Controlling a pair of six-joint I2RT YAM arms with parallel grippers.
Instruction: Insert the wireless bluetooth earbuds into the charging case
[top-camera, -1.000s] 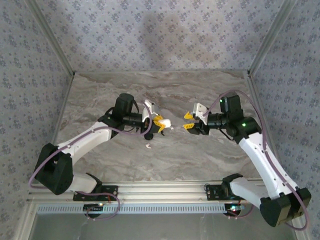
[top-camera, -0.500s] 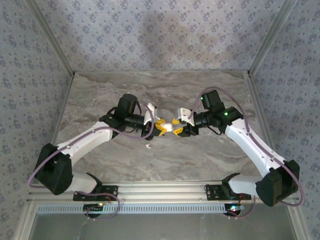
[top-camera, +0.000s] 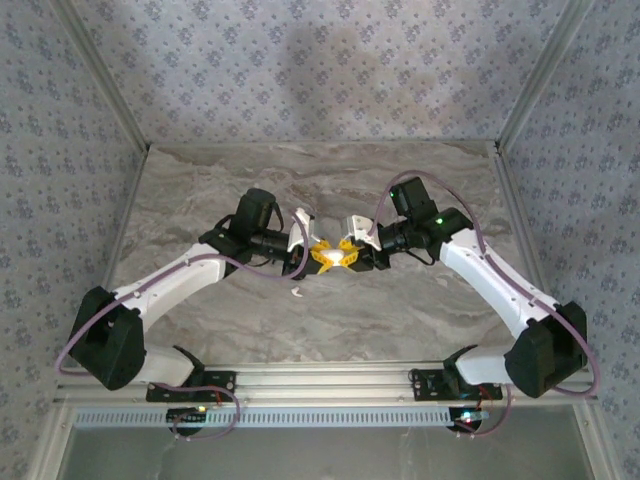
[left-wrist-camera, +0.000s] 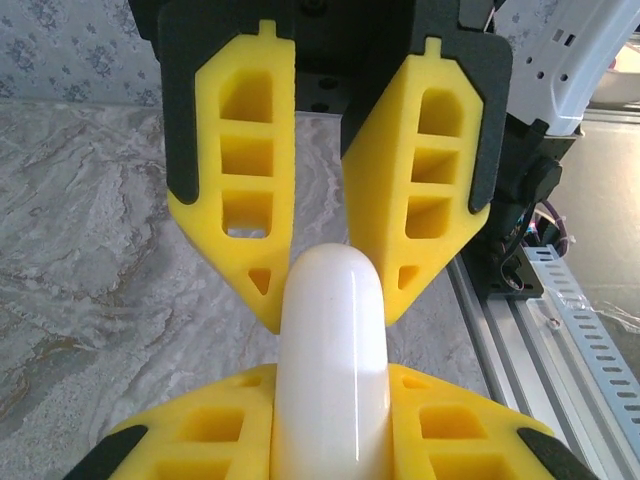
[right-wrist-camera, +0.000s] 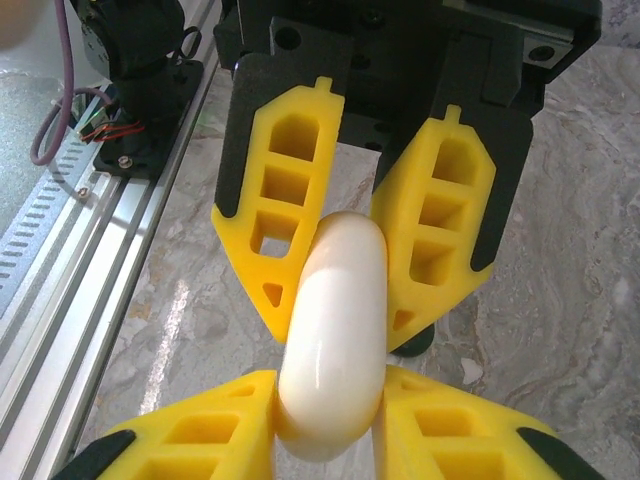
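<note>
The left jaws and the right jaws each gripped an end of the charging case above the bench. A white earbud lay loose on the bench — insertion, apparently, all ahead.

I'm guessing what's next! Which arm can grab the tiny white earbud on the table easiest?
Probably left: the tiny white earbud lies nearer the left gripper than the right gripper, though both grip the white oval charging case.

arms: white, black joints | cables: purple | jaws: yellow, ribbed
</note>
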